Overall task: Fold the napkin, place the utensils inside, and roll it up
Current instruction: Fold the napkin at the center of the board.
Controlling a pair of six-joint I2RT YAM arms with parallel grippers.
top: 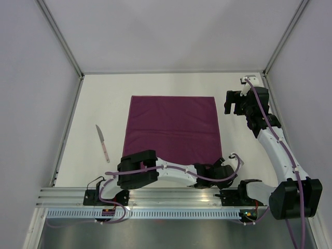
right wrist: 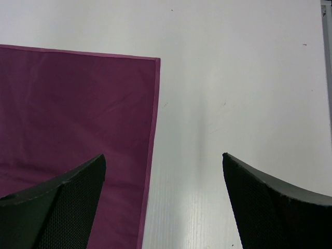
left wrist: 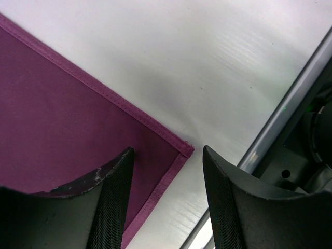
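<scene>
Napkin (top: pixel 174 129) is lying flat and unfolded at the middle of the white bench (top: pixel 104 98), its hemmed edges roughly square to the bench sides.

Knife (top: pixel 102 142), with a pale blade and a pinkish handle, is lying on the bare bench just left of the napkin, clear of the cloth.

Left fingers (top: pixel 222 171) are sitting at the napkin's near right corner, with the left arm reaching across the near edge. They are standing apart and gripping nothing. In the left wrist view one is over the cloth and the other over bare bench, with the corner between them. Contact with the cloth cannot be told.

Right fingers (top: pixel 233 104) are hanging beside the far right corner, spread wide and holding nothing. In the top view both are over bare bench, right of the napkin's right edge.
</scene>
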